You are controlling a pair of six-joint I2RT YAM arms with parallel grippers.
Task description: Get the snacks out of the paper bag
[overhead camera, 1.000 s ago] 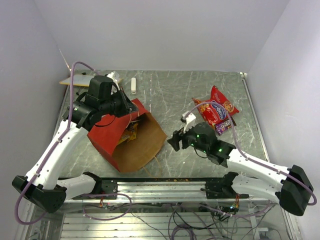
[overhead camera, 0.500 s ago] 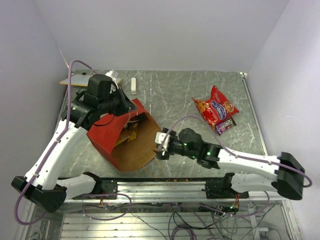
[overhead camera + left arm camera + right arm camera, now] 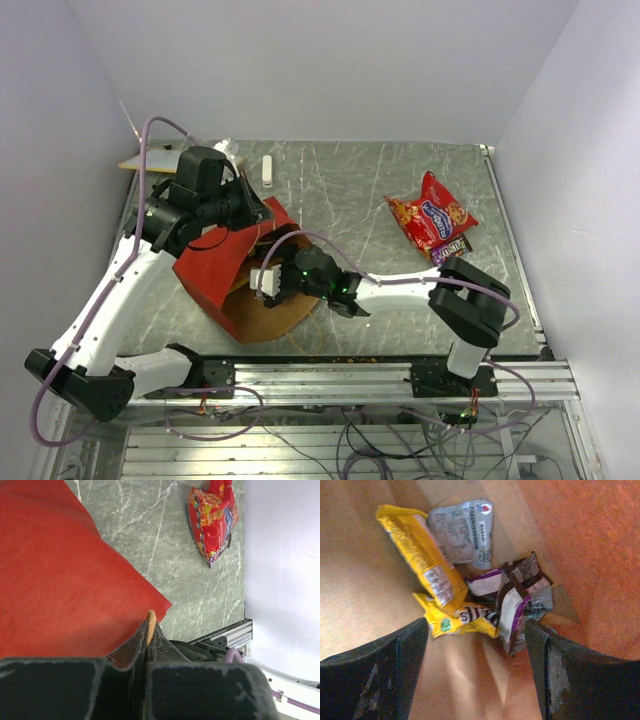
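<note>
Hold: the left gripper [image 3: 149, 625] is clenched on the handle of the bag [image 3: 212, 262], propping the mouth open. The bag lies tipped on the desk [image 3: 340, 190], mouth facing the near right.

Reach: the right gripper [image 3: 476, 632] is inside the mouth, jaws spread wide with nothing between them. Ahead of it, piled at the bottom and touching, are a yellow packet [image 3: 417, 555], a silver packet [image 3: 462, 527], a yellow wrapper [image 3: 462, 619] and purple-brown wrappers [image 3: 517, 605]. Already out at the desk's far right is the chip packet [image 3: 430, 215], with a dark wrapper [image 3: 452, 248] just beside it.

Risks:
- The packets overlap, so one closing may take two at once, or only a slick corner that slips on the way out.
- The fingers run close to the kraft walls. Catching paper would drag or crumple the bag and could tug the handle out of the left gripper.

Unclear:
- The right wrist view is blurred, so I cannot count the purple-brown wrappers.
- Anything under the pile is hidden.
- From above, the right arm covers most of the contents.
</note>
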